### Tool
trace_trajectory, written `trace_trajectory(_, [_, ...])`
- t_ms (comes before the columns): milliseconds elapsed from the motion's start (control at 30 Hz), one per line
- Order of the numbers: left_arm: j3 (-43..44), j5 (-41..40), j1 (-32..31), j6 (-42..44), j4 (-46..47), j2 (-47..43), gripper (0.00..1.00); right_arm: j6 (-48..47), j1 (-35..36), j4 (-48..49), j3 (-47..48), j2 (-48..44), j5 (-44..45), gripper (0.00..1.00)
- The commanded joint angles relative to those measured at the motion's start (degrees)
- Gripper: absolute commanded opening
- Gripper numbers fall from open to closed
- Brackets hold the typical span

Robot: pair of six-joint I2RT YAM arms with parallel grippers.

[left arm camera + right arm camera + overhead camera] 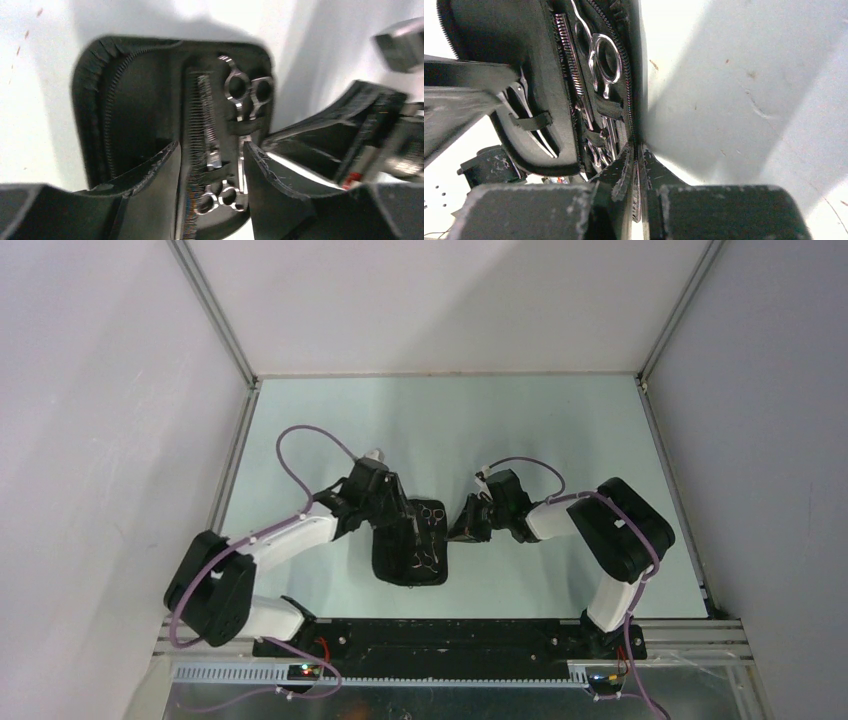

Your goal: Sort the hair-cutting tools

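- The left gripper (210,149) hangs half open over the open zip case (135,110). The comb (200,110) and scissors (245,92) lie strapped directly below, their long axes crossing its closing line.
- The right gripper (637,162) pinches the case's right rim, so the left is nearer.

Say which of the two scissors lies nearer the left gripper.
The scissors with ring handles between the fingers of the left gripper; the other pair has its rings at the far end of the zip case.

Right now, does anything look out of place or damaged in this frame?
Nothing stands out: the black zip case lies open, scissors and comb strapped inside, with the right gripper pinching its zipper edge.
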Motion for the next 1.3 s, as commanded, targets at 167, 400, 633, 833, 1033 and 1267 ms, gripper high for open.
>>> trace_trajectory(167, [0.2, -2.8, 0.4, 1.9, -3.9, -2.4, 0.62, -2.8, 0.7, -3.9, -1.5, 1.4, 3.0, 0.12])
trace_trajectory(400, [4.0, -6.8, 5.2, 5.5, -11.9, -11.3, 0.84, -4.0, 0.4, -4.7, -1.5, -0.1, 2.8, 0.17])
trace_trajectory(633, [-3.7, 0.7, 14.9, 5.9, -8.4, -11.7, 0.85, -4.1, -0.2, -4.6, -1.6, -0.9, 2.2, 0.2])
trace_trajectory(833, [-6.9, 9.8, 15.5, 4.5, -1.4, -5.8, 0.85, -3.7, -0.5, -4.0, -1.5, -0.8, 1.8, 0.25])
trace_trajectory(1033, [-6.8, 16.2, 14.2, 2.2, 4.3, -2.6, 0.86, -2.7, -0.5, -2.3, -1.6, -0.8, 0.9, 0.41])
trace_trajectory(1267, [-4.0, 19.6, 9.5, -1.4, 8.5, -0.7, 0.81, -1.8, -0.6, 0.8, -1.6, -1.1, -0.8, 0.61])
